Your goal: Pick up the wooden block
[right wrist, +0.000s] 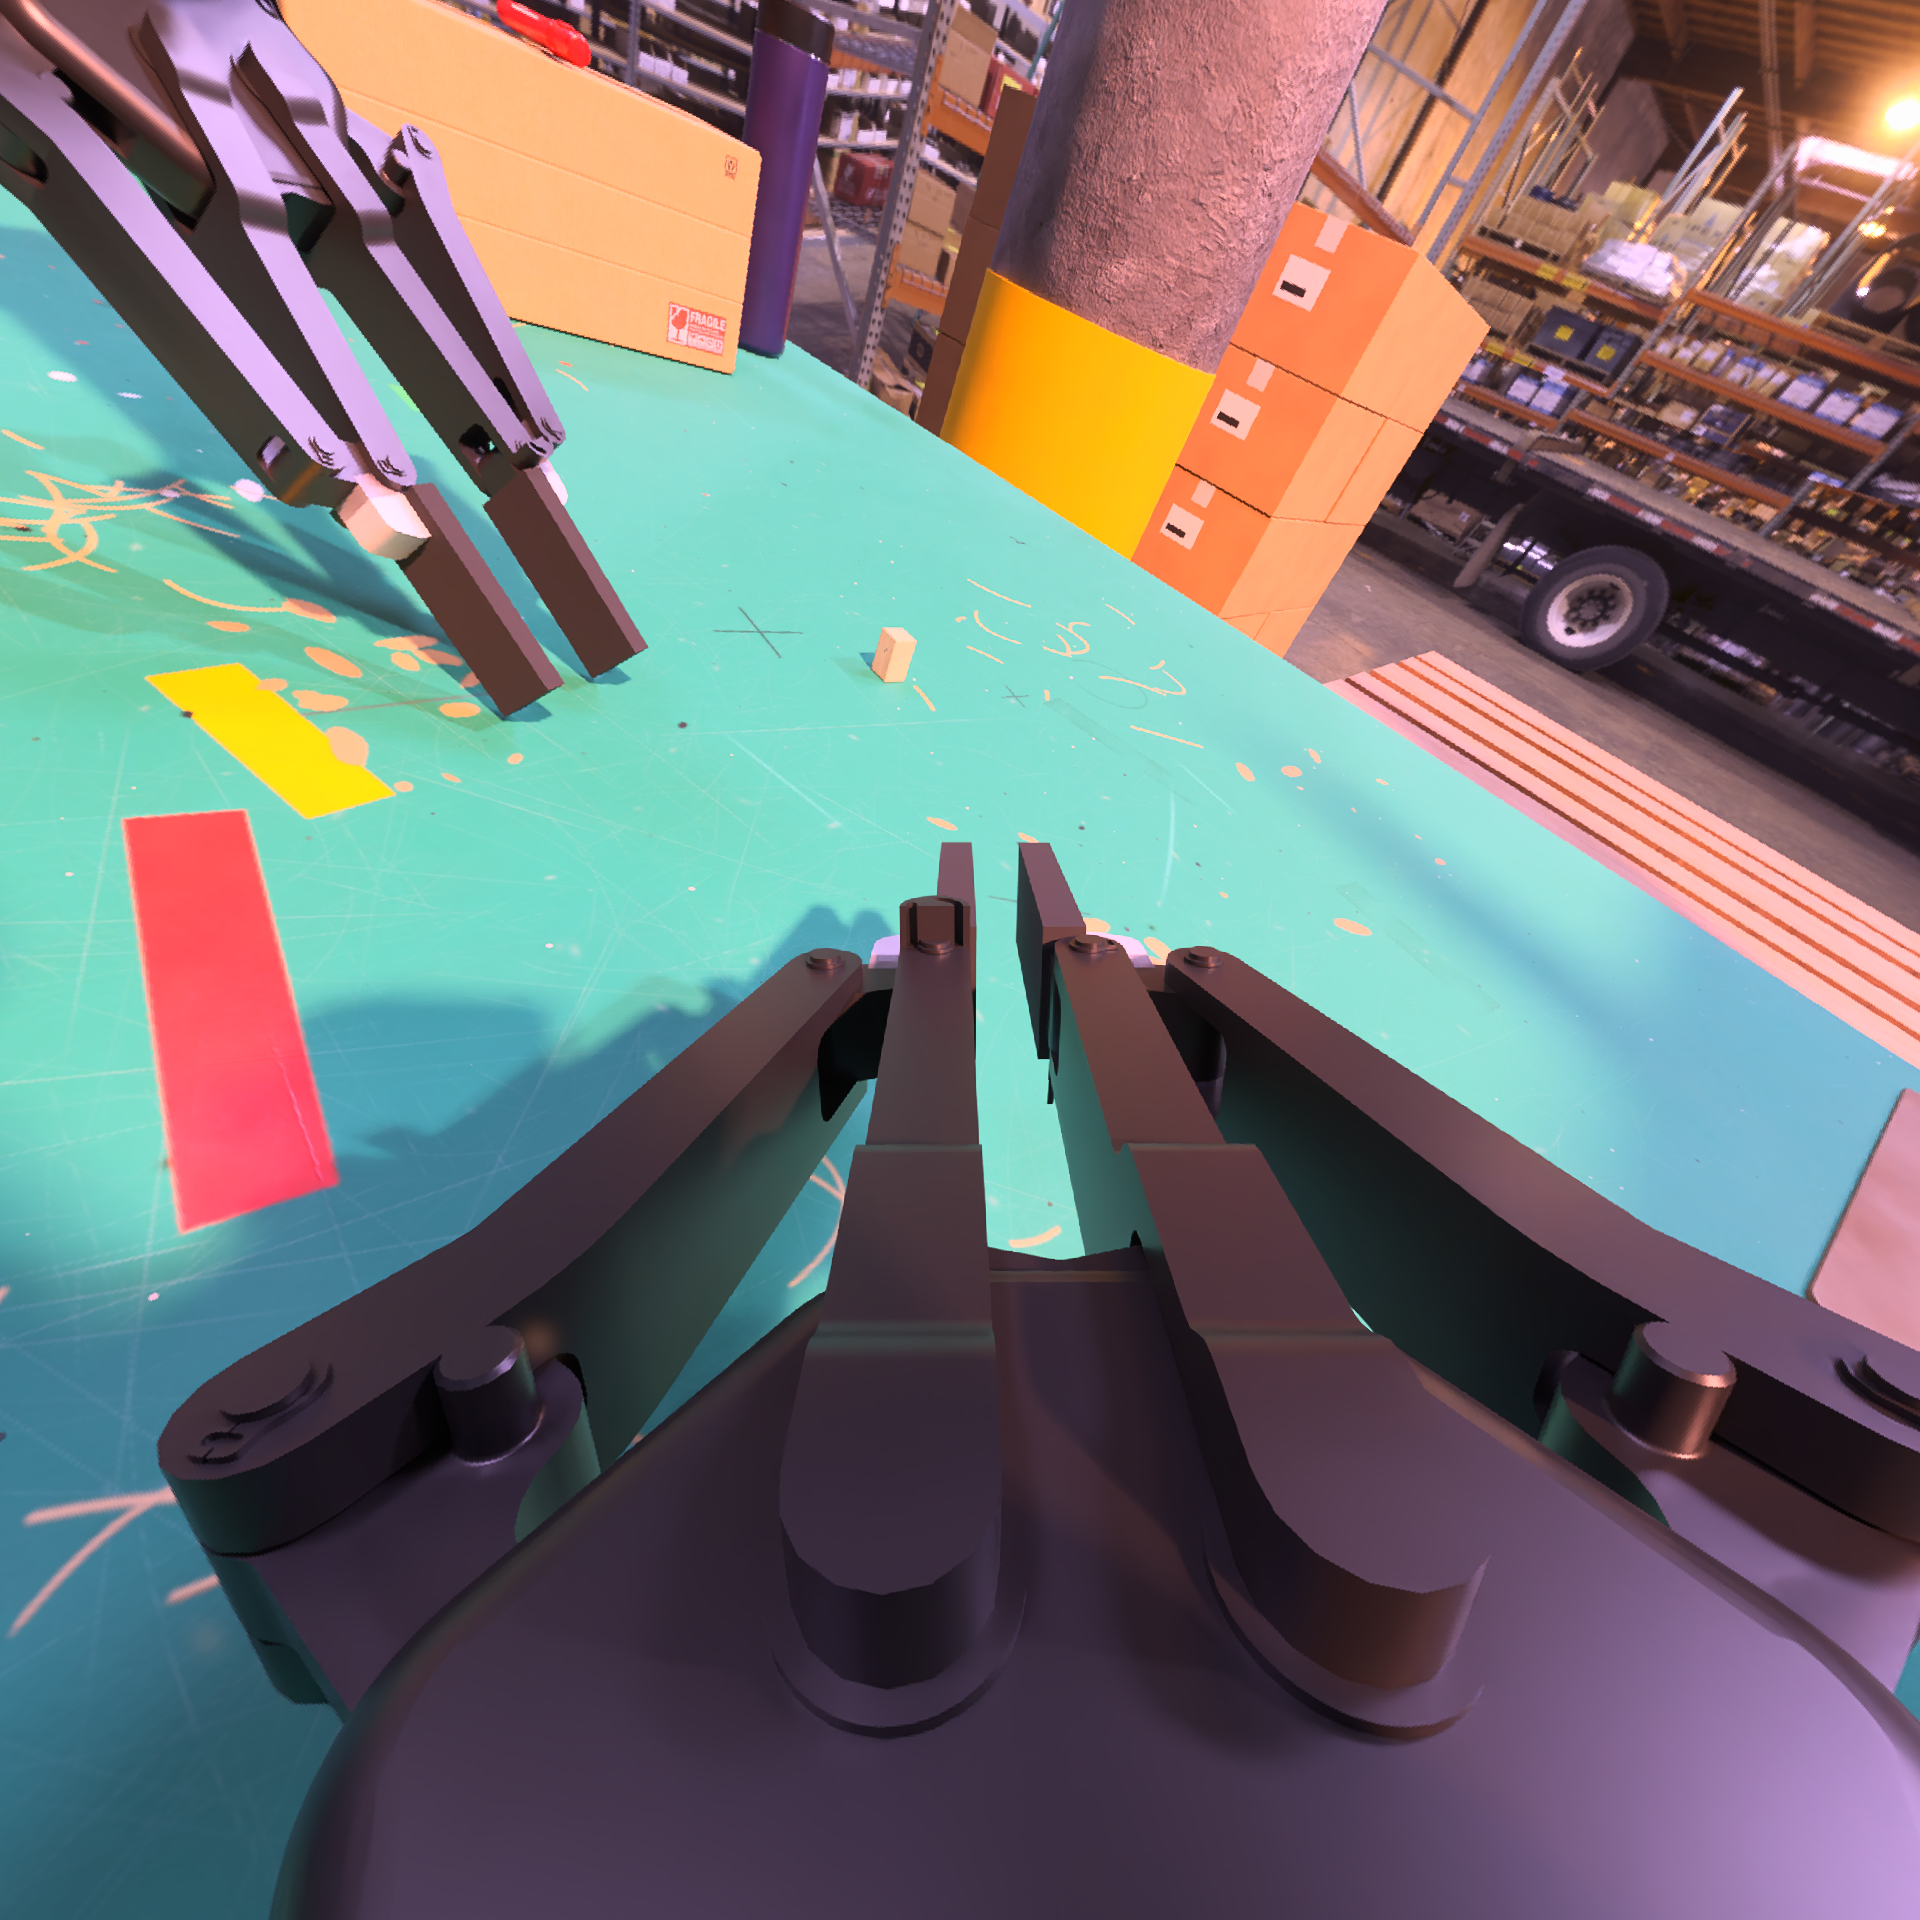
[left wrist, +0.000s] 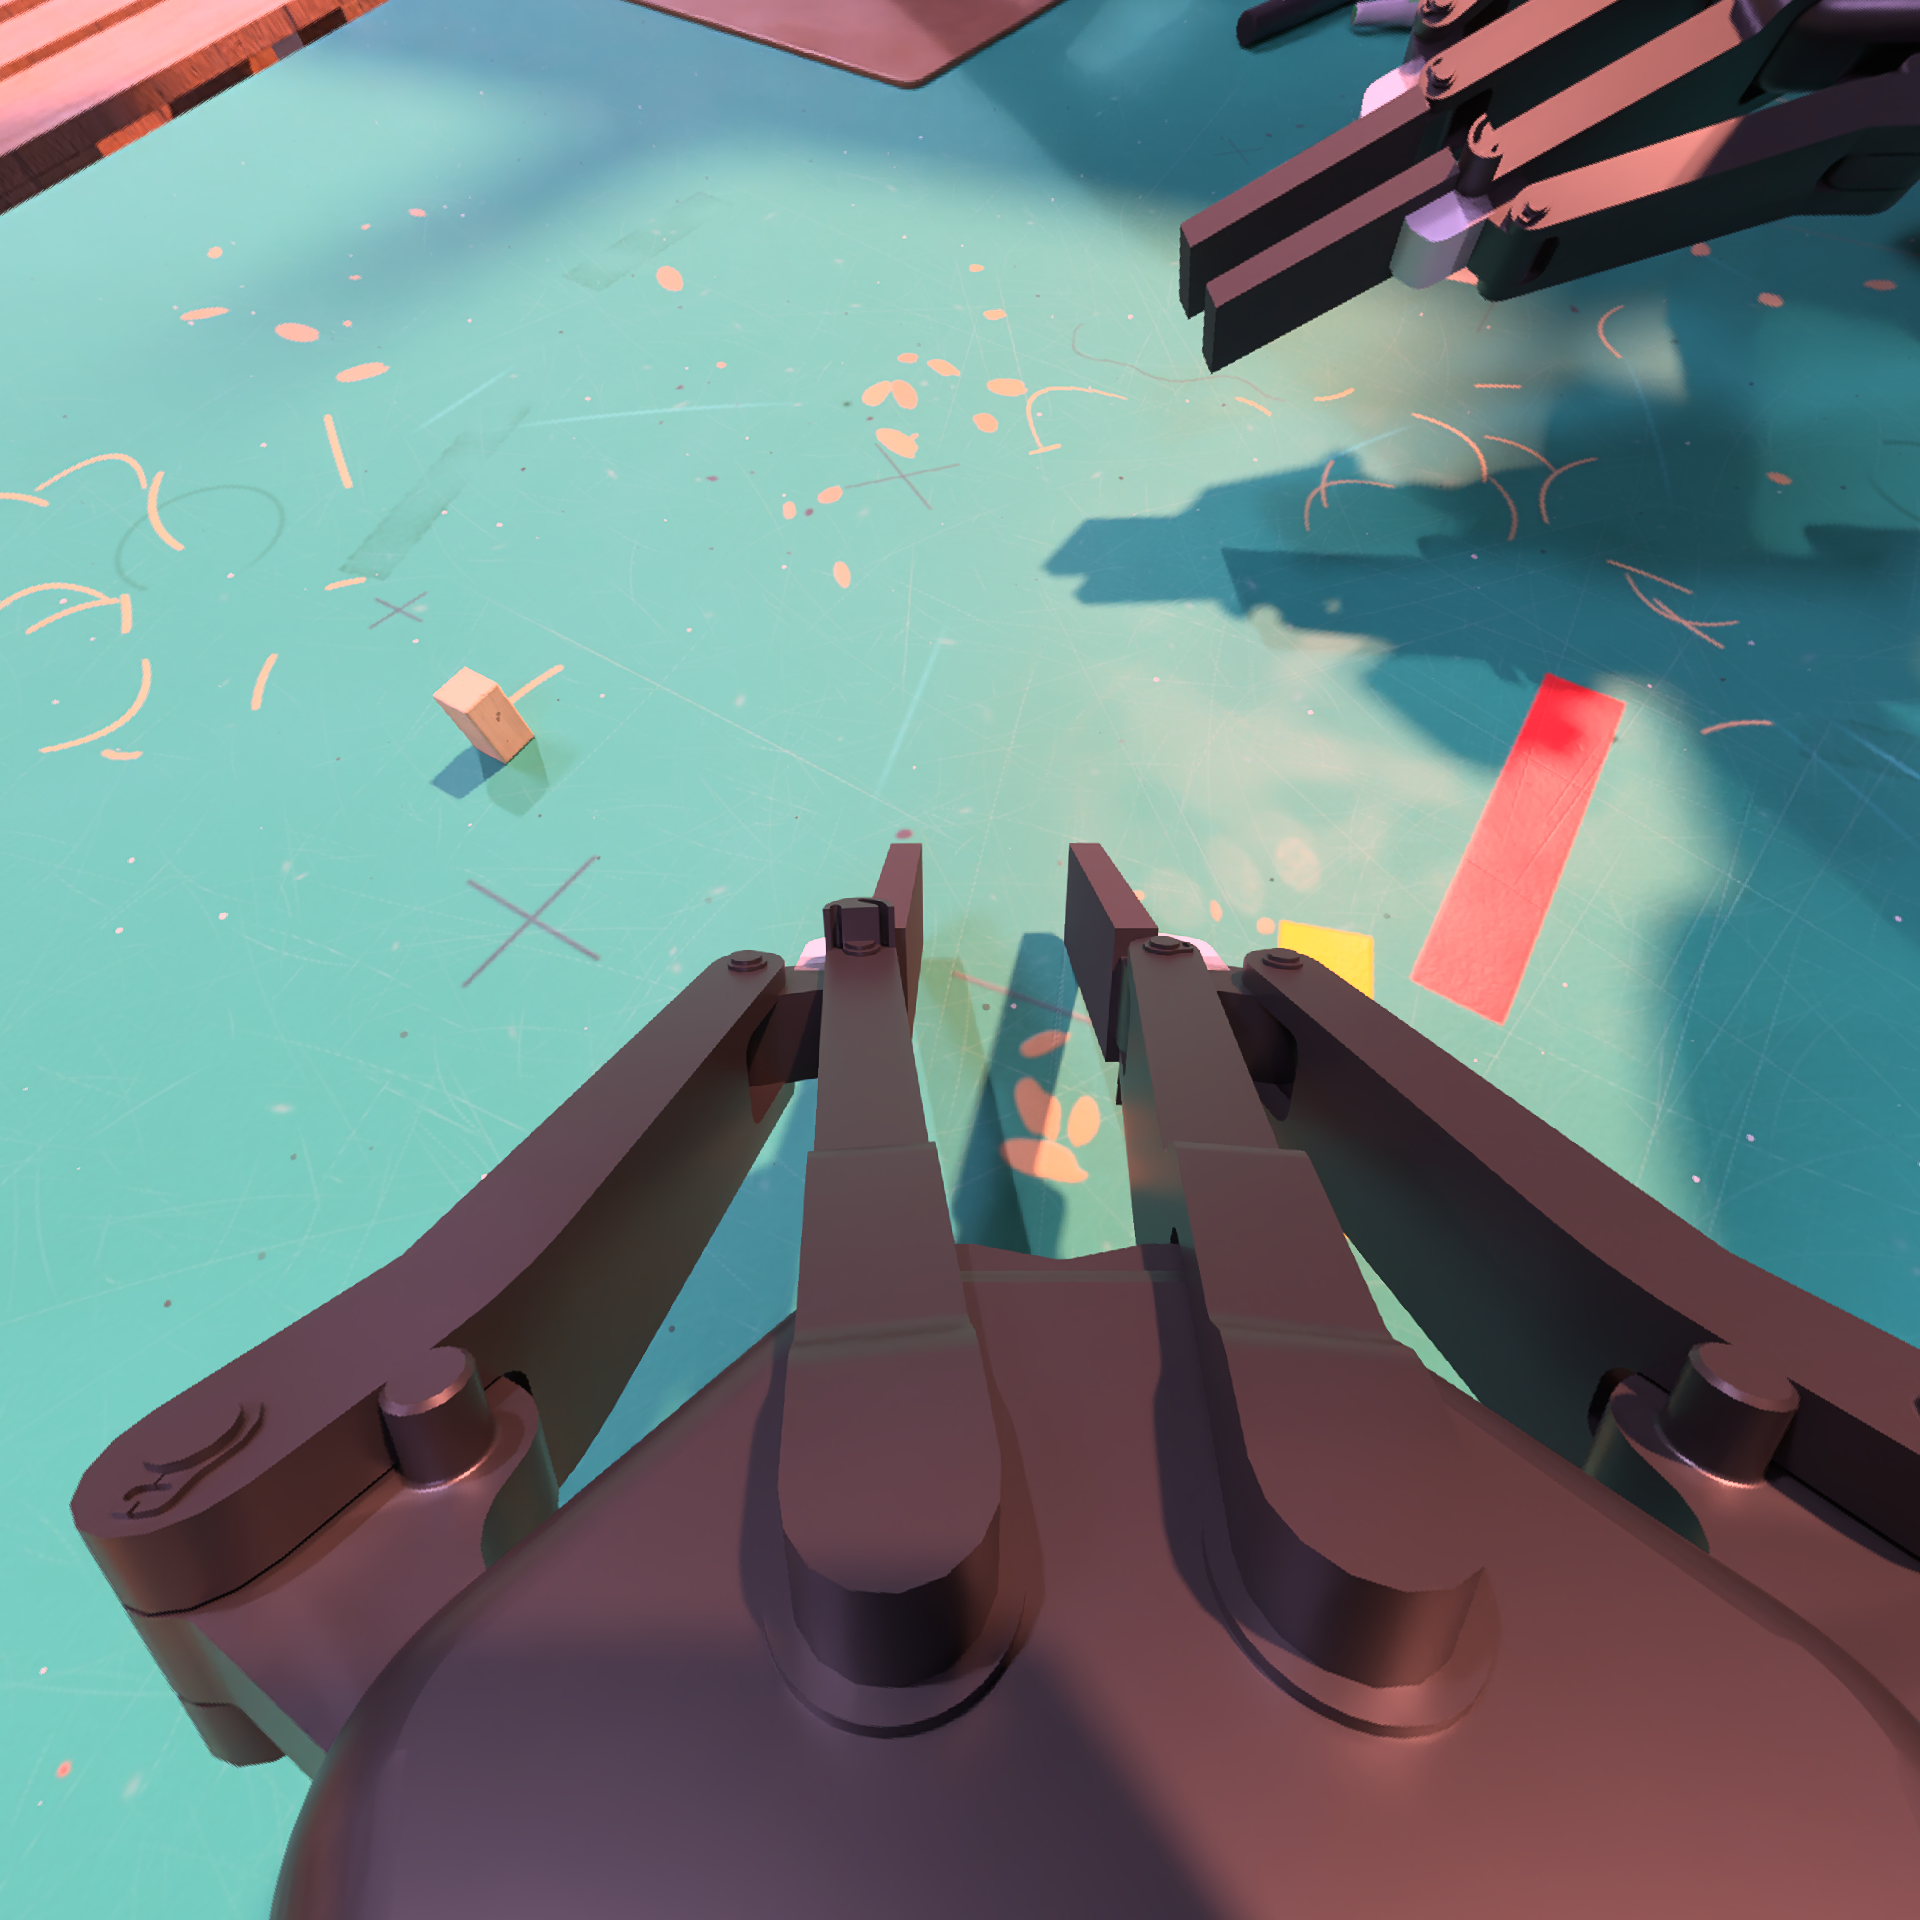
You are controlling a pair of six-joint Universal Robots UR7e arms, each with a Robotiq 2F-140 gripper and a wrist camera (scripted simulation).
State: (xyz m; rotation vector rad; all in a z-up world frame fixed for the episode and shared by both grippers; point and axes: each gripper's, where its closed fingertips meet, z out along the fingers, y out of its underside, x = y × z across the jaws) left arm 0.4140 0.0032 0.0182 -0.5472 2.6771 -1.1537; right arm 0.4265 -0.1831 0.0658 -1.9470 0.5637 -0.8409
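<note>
The wooden block [left wrist: 483,712] is a small pale cuboid standing on the teal table [left wrist: 727,727], ahead and to the left of my left gripper [left wrist: 992,862]. The left gripper hovers low over the table with its jaws a little apart and nothing between them. In the right wrist view the block [right wrist: 894,655] lies far ahead of my right gripper [right wrist: 995,857], whose fingers are nearly together and empty. The right gripper also shows in the left wrist view [left wrist: 1200,301] at the top right, and the left gripper shows in the right wrist view [right wrist: 571,675] at the upper left.
A red strip [left wrist: 1517,852] and a yellow patch [left wrist: 1330,951] lie flat on the table between the arms. A slatted wooden board [right wrist: 1662,831] runs along one table edge. A cardboard box [right wrist: 582,197], stacked orange boxes [right wrist: 1299,436] and a pillar [right wrist: 1143,208] stand beyond.
</note>
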